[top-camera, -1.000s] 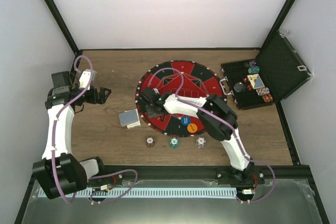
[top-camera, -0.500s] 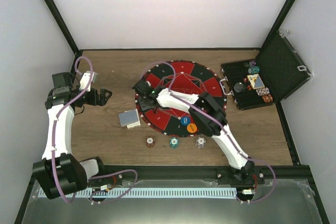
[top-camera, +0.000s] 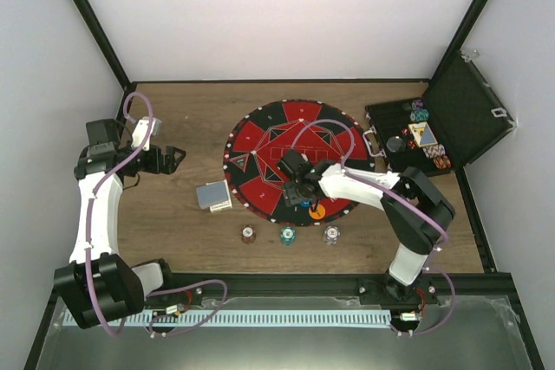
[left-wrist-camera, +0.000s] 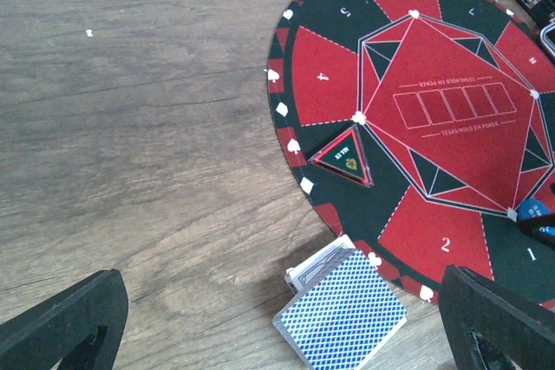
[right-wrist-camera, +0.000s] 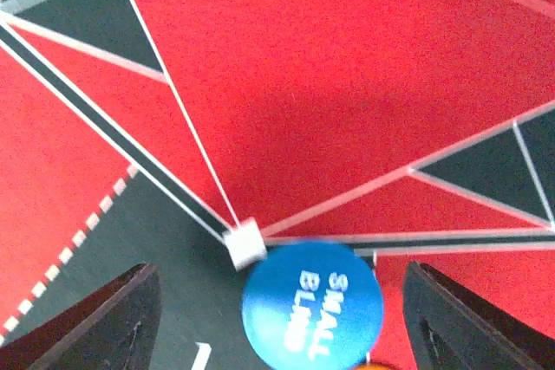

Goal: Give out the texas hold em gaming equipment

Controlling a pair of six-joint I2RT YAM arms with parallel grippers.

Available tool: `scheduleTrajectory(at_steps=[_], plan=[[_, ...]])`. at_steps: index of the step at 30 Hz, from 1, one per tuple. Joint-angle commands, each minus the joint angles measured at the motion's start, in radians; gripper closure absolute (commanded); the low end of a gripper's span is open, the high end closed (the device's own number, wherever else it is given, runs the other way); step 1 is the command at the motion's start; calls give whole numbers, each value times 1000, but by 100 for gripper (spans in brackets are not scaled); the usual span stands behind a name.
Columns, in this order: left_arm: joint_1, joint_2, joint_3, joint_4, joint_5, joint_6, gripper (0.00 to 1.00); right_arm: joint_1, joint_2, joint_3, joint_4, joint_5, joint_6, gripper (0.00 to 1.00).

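We judge the step in hand to be picking up the blue chip (right-wrist-camera: 312, 305) marked small blind. It lies on the round mat (top-camera: 282, 132), just beside a white corner mark where the printed lines meet.

To do this well, we should lower the right claw (top-camera: 298, 190) straight down with the chip centred between the fingers, then close on its rim. The orange chip (top-camera: 317, 210) sits just beside it on the near side, and a skewed descent could shove both across the mat.

The right claw is spread wide, one finger on each side of the blue chip, and grips nothing. The right arm stretches forward and left from its base, elbow out to the right, wrist turned down over the near part of the mat.

The left arm stands raised at the left of the table (top-camera: 173, 110). The left claw (top-camera: 176, 158) is wide open and empty, facing the deck of cards (top-camera: 212, 194) that lies at the mat's left edge. A red chip (top-camera: 249, 235), a teal chip (top-camera: 287, 235) and a white chip (top-camera: 330, 234) lie in a row on the table near the mat's near edge.
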Motion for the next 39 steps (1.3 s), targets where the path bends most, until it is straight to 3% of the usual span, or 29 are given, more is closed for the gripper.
scheduleTrajectory(at_steps=[1, 7, 16, 33, 39], plan=[[5, 1, 43, 1, 27, -3, 0, 3, -58, -92, 19, 7, 26, 22], [5, 3, 62, -13, 27, 2, 0, -5, -58, -130, 44, -13, 15, 23], [5, 0, 70, -17, 19, 1, 0, -8, -14, -122, 52, -19, 2, 44], [5, 15, 76, -24, 19, 4, 0, 3, -87, -214, 51, -42, 25, 40], [5, 15, 80, -27, 16, 4, 0, 3, -71, -198, 57, -37, 20, 57]])
